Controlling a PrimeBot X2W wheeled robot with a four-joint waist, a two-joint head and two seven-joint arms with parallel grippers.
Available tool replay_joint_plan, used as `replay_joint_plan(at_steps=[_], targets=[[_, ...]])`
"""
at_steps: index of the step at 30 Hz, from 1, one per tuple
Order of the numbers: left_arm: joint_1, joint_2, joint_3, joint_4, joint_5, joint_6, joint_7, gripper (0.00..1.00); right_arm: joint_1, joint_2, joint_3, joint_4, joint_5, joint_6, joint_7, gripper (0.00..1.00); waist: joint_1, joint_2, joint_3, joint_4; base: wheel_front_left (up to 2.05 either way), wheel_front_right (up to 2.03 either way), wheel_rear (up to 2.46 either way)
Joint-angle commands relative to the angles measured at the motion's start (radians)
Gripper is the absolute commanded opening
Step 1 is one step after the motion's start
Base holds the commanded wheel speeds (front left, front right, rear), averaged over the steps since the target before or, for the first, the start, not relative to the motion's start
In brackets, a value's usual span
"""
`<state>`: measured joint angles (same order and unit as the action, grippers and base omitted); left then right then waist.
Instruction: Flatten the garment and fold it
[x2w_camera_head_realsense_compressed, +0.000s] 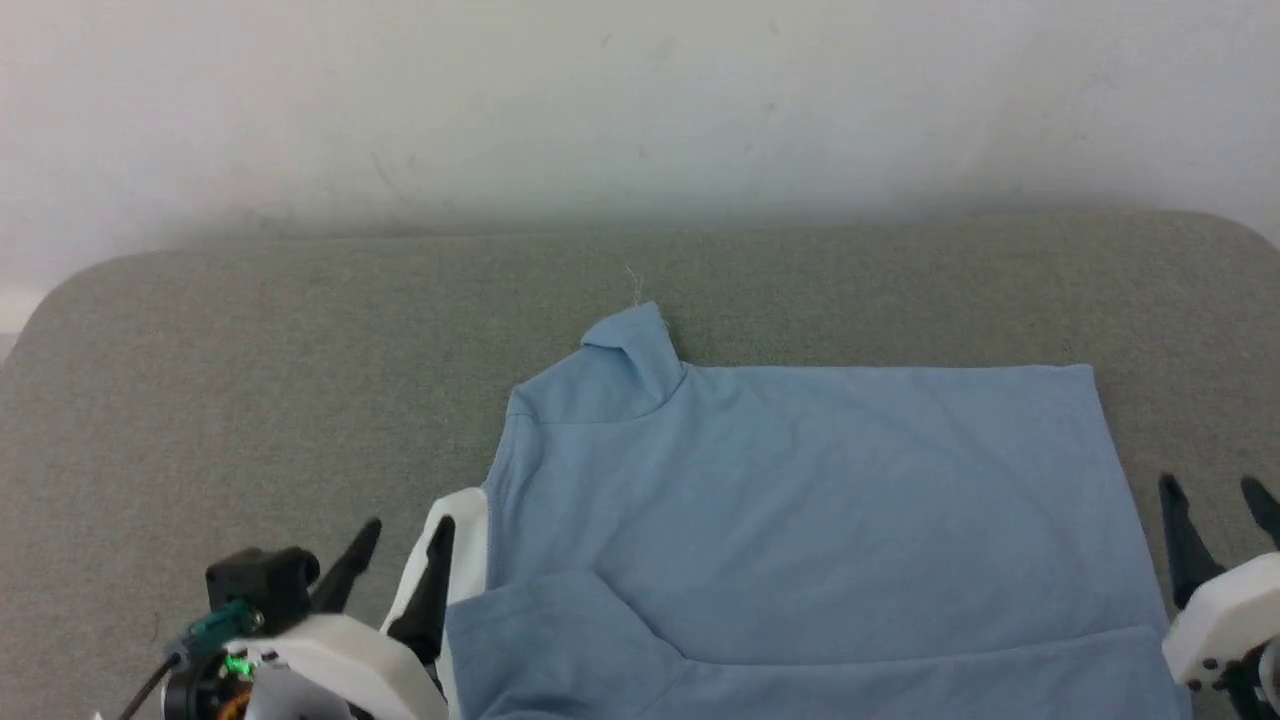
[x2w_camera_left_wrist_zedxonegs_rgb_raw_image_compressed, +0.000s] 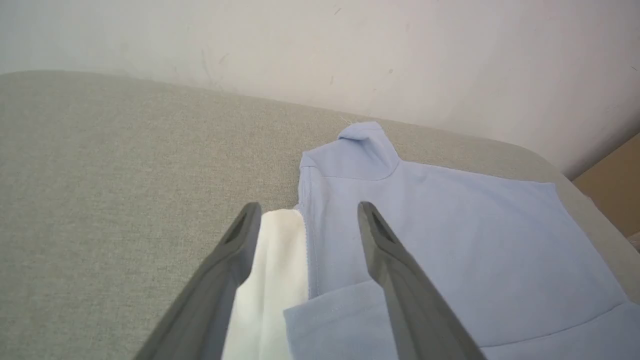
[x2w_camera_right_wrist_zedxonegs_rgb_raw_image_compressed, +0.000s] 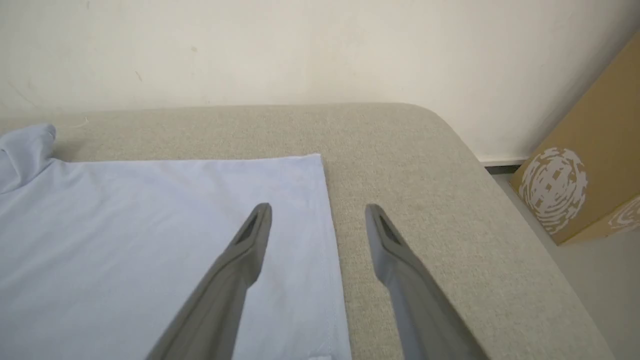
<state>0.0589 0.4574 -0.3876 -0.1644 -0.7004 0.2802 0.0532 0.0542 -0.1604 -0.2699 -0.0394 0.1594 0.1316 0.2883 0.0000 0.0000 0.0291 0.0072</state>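
The garment (x2w_camera_head_realsense_compressed: 820, 500), a light blue shirt, lies spread flat on the grey padded surface (x2w_camera_head_realsense_compressed: 250, 400), back side up, with its near edge folded over in a strip. Its white collar (x2w_camera_head_realsense_compressed: 470, 540) pokes out at the left edge, and a sleeve (x2w_camera_head_realsense_compressed: 625, 365) sticks up at the far left corner. My left gripper (x2w_camera_head_realsense_compressed: 405, 550) stands open above the collar edge (x2w_camera_left_wrist_zedxonegs_rgb_raw_image_compressed: 280, 260), holding nothing. My right gripper (x2w_camera_head_realsense_compressed: 1215, 505) is open above the garment's right hem (x2w_camera_right_wrist_zedxonegs_rgb_raw_image_compressed: 330, 240), one finger over cloth (x2w_camera_right_wrist_zedxonegs_rgb_raw_image_compressed: 150, 240), one over the bare surface.
A pale wall (x2w_camera_head_realsense_compressed: 640, 100) runs behind the padded surface. The surface's rounded right corner (x2w_camera_right_wrist_zedxonegs_rgb_raw_image_compressed: 440, 125) drops off toward the floor, where a brown cardboard box (x2w_camera_right_wrist_zedxonegs_rgb_raw_image_compressed: 575, 185) stands. Bare grey surface stretches left of the garment.
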Motion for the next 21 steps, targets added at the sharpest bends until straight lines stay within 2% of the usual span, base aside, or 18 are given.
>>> replay_joint_plan(at_steps=[1,5,9,13,17,21], targets=[[-0.030,0.013,0.003,-0.001,0.024,-0.012,-0.016,1.00,-0.022,-0.003,0.020,-0.013,0.001,-0.001,-0.043,1.00,0.0000,0.0000,0.019,-0.020,0.00,0.00,0.00],[-0.133,0.013,-0.010,0.023,0.037,-0.071,-0.030,1.00,-0.052,0.010,0.049,-0.035,0.006,-0.001,-0.165,1.00,0.0000,0.0000,0.068,-0.054,0.00,0.00,0.00],[-0.294,0.039,-0.054,0.095,0.064,-0.144,0.047,1.00,-0.085,0.030,0.070,-0.058,0.001,-0.001,-0.237,1.00,0.0000,0.0000,0.134,-0.095,0.00,0.00,0.00],[-0.491,0.053,-0.104,0.191,0.069,-0.230,0.183,1.00,-0.113,0.053,0.100,-0.086,-0.007,-0.001,-0.261,1.00,0.0000,0.0000,0.205,-0.139,0.00,0.00,0.00],[-0.670,0.061,-0.146,0.325,0.038,-0.317,0.362,1.00,-0.145,0.065,0.120,-0.087,-0.012,-0.001,-0.280,1.00,0.0000,0.0000,0.263,-0.180,0.00,0.00,0.00],[-0.799,0.071,-0.183,0.449,0.001,-0.364,0.540,1.00,-0.167,0.078,0.134,-0.071,-0.016,-0.001,-0.298,1.00,0.0000,0.0000,0.301,-0.214,0.00,0.00,0.00]])
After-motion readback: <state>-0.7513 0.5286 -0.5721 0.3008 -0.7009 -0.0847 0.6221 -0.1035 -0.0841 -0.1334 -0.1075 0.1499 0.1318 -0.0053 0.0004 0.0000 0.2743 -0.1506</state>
